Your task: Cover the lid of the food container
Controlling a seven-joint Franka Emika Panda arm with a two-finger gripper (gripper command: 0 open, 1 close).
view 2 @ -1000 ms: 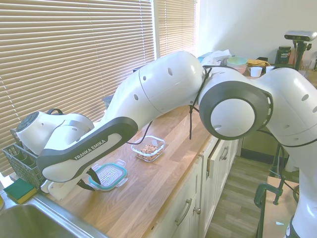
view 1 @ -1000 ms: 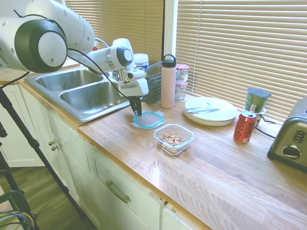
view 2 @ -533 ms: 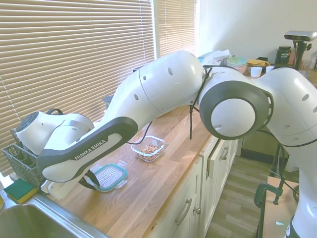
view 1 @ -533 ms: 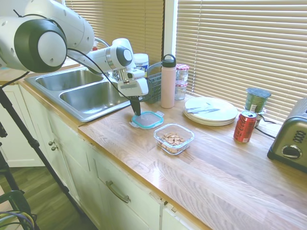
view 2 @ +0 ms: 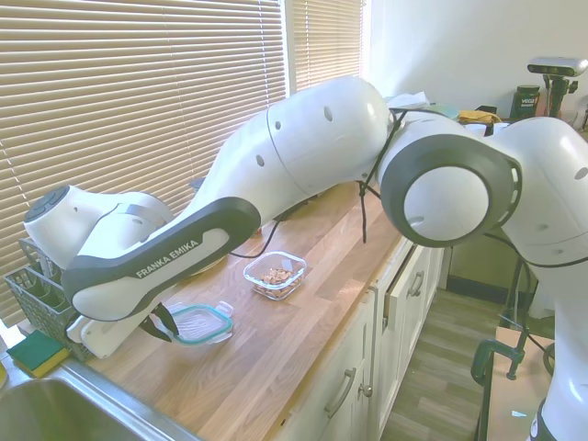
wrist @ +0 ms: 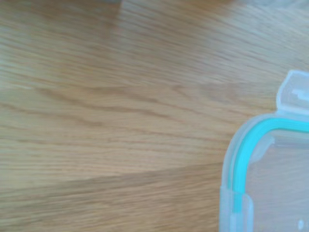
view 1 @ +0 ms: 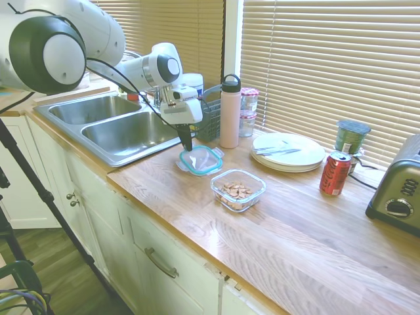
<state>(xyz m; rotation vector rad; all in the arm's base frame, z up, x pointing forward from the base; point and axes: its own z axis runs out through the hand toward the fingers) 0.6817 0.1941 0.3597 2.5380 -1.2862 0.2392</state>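
Note:
The lid, clear with a teal rim, hangs tilted just above the wooden counter, and my gripper is shut on its edge nearest the sink. From the other side, the lid hangs from the gripper under the forearm. One teal-rimmed corner of the lid with a locking tab shows in the wrist view over bare wood. The food container, square, clear and holding brown nuts, stands open on the counter a short way from the lid, toward the counter's front edge; it also shows as the food container.
A steel double sink lies just beside the gripper. A grey dish basket, a pink bottle and red-lidded jars stand by the blinds. White plates, a red can and a toaster sit further along.
The lid lay flat on the counter before; now the gripper has raised it by its edge, so it hangs tilted. The arm has risen slightly.

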